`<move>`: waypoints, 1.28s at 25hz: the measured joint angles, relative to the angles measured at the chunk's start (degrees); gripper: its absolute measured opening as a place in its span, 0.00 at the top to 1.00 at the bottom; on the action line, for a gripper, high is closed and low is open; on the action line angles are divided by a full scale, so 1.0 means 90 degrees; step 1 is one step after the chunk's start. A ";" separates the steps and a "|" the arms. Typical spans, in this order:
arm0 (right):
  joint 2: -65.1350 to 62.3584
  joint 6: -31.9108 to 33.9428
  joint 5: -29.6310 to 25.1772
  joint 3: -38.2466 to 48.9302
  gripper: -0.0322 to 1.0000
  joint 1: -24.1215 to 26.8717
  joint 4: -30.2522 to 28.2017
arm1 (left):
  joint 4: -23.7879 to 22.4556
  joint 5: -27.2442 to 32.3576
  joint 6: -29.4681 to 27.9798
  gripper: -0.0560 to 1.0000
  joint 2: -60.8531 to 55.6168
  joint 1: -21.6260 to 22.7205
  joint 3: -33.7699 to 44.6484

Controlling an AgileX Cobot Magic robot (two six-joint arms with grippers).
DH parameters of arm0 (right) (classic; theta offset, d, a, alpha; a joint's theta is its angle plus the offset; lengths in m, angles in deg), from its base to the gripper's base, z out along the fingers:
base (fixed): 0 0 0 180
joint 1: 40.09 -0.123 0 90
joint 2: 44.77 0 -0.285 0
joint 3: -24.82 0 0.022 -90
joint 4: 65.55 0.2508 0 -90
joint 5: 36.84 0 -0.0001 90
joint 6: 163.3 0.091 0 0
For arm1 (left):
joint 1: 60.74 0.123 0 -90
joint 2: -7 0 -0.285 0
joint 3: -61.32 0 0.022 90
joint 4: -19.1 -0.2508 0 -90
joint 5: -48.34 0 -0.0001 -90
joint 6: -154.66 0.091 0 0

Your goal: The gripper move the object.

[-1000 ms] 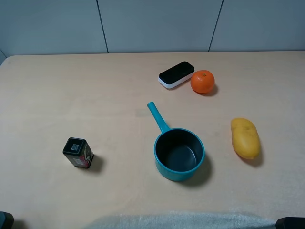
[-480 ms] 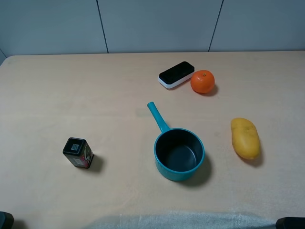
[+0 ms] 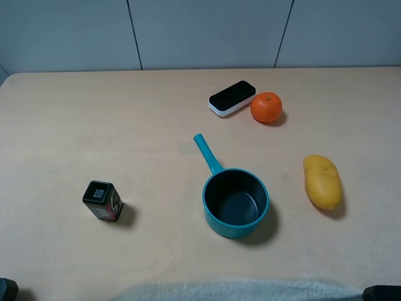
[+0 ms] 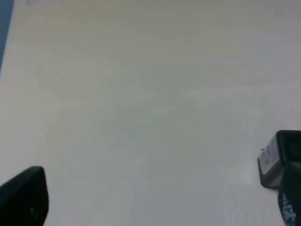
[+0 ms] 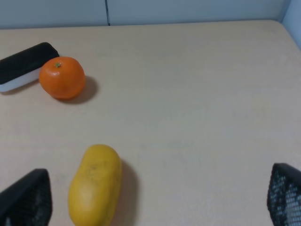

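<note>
The orange mandarin (image 3: 266, 107) sits on the table at the back right, next to a black-and-white block (image 3: 232, 97). It also shows in the right wrist view (image 5: 61, 77), far ahead of my right gripper (image 5: 155, 200). That gripper is open and empty, with only its dark fingertips (image 5: 28, 197) showing. My left gripper (image 4: 157, 200) is open and empty over bare table. In the high view only dark bits of the arms show at the bottom corners, the left one (image 3: 6, 290) and the right one (image 3: 382, 293).
A teal saucepan (image 3: 235, 200) stands in the middle, its handle pointing back-left. A long yellow fruit (image 3: 322, 182) lies at the right, close ahead of the right gripper (image 5: 94, 184). A small black tin (image 3: 102, 200) stands at the left. A cloth edge (image 3: 238, 290) lies at the front.
</note>
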 joint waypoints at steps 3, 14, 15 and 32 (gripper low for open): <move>0.0000 0.0000 0.0000 0.0000 0.30 0.0000 0.0000 | 0.0087 0.0000 0.0096 0.01 0.0000 0.0184 0.0000; 0.0000 0.0000 0.0000 0.0000 0.30 0.0000 0.0000 | 0.0125 0.0005 0.0200 0.01 0.0000 0.0235 0.0000; 0.0000 0.0000 0.0000 0.0000 0.30 0.0000 0.0000 | 0.0125 0.0005 0.0200 0.01 0.0000 0.0235 0.0000; 0.0000 0.0000 0.0000 0.0000 0.30 0.0000 0.0000 | 0.0128 0.0005 0.0200 0.01 0.0000 0.0235 0.0000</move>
